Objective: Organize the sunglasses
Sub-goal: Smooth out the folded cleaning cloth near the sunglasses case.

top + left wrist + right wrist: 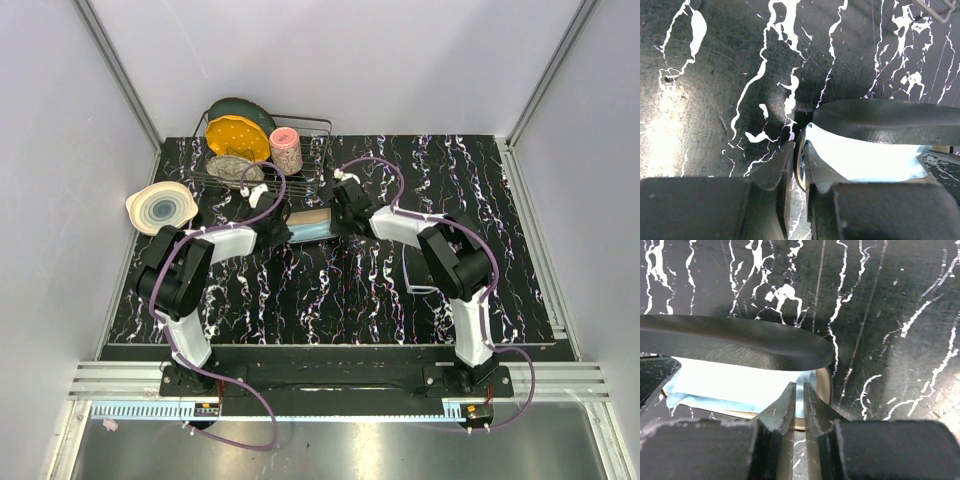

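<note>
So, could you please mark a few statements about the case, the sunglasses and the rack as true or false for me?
1. The left gripper and the right gripper each pinch the rim of the glasses case. False: only the left one does.
2. The sunglasses lie inside the case. False: they lie on the table beside the right arm.
3. A light-blue cloth lies in the open case. True.
4. The dish rack stands at the table's right rear. False: it stands at the left rear.

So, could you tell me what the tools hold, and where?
The open glasses case: the left tool pinches the rim at its left end, the right tool is closed at the cloth near the right end.
</note>
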Motion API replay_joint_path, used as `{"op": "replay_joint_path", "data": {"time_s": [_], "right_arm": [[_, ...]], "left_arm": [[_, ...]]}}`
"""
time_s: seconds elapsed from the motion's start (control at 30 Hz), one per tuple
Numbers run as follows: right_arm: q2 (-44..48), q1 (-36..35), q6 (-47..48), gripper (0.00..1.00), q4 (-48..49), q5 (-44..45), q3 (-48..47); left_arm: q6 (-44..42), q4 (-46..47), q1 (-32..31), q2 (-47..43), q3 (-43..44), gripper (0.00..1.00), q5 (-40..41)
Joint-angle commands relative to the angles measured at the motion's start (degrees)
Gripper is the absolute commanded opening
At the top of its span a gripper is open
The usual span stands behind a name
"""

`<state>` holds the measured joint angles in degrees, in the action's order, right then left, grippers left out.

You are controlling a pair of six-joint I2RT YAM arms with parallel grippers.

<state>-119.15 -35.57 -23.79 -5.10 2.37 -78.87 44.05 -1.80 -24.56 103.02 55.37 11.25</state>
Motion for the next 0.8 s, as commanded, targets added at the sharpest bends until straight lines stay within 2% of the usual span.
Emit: {"op": "replay_joint_path", "data": {"time_s": [0.0, 0.4, 0.63, 0.77], "right_arm": [[2.96, 0.06, 0.94, 0.17, -5.26, 5.80, 0.12], [8.05, 0.06, 1.03, 0.18, -3.07, 4.48, -0.32], [10.87, 0.15, 0.50, 0.28, -5.35, 6.06, -0.41], [11.92, 0.50, 0.06, 0.29, -6.58, 4.67, 1.08]], "left_arm": [[-0.55, -5.05, -1.10, 0.43, -0.71, 0.10, 4.57], [-0.72, -5.14, -1.55, 0.51, -0.27, 0.13, 4.75], [-1.25, -5.40, -1.46, 0.43, 0.52, 0.13, 4.84], [-1.43, -5.49, -1.55, 0.60, 0.96, 0.12, 5.10]]}}
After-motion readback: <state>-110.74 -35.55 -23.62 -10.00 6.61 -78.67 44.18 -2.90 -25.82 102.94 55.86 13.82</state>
